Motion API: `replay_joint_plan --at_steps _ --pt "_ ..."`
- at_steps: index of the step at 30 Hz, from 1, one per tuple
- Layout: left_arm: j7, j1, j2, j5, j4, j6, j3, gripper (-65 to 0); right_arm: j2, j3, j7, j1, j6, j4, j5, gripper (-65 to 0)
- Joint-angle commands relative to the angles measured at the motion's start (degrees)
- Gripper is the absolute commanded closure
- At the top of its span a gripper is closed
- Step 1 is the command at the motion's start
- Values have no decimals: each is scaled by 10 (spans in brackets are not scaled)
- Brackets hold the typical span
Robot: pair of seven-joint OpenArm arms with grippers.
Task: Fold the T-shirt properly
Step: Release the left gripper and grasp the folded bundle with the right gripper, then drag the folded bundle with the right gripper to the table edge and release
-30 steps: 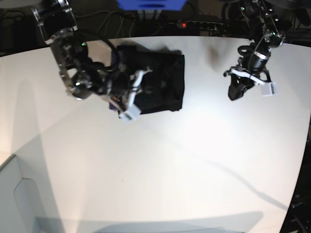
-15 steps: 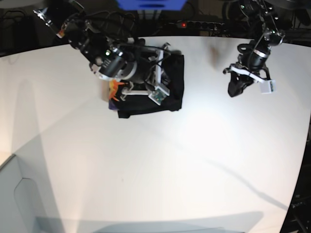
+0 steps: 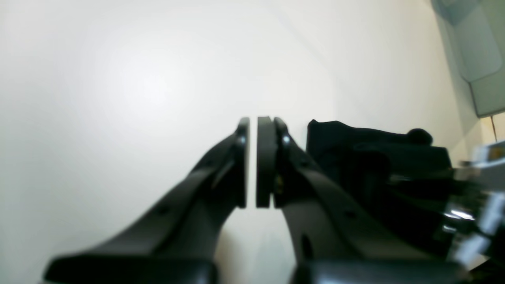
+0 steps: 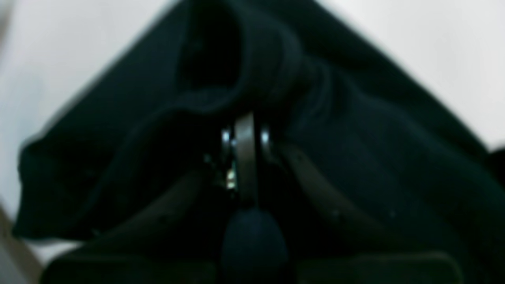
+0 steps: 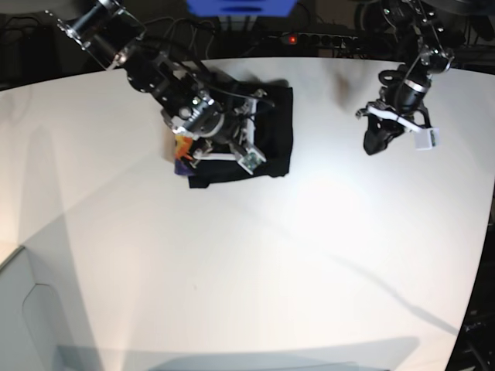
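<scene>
The right gripper has its jaws pressed together, the pads meeting face to face with black cloth bunched just beyond their tips; the blur does not let me tell whether any fabric is caught between them. In the base view this gripper sits over the T-shirt, its arm reaching in from the table's far left corner and covering the shirt's left part.

The left gripper has its jaws nearly together, only a thin slit of light between the pads, and nothing in them. It hangs over bare table, well apart from the T-shirt, on the opposite side of the tabletop in the base view.

The T-shirt is folded into a compact dark rectangle lying flat near the table's far edge. At the shirt's left edge, beside the right gripper, a patch of purple and a small spot of orange show. From the right wrist, the cloth rises in thick rolled folds around the gripper. From the left wrist, the folded shirt shows as a dark block beyond the gripper.
</scene>
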Motion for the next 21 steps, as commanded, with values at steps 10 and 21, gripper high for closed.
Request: replay_joint_plan --at_steps 10,21 --pt "-13 5 -2 10 8 -5 -2 -32 -13 209 18 -11 -2 -142 -36 0" --pt "-12 6 1 10 8 -5 -1 -32 -5 614 88 -11 -8 -270 -38 0"
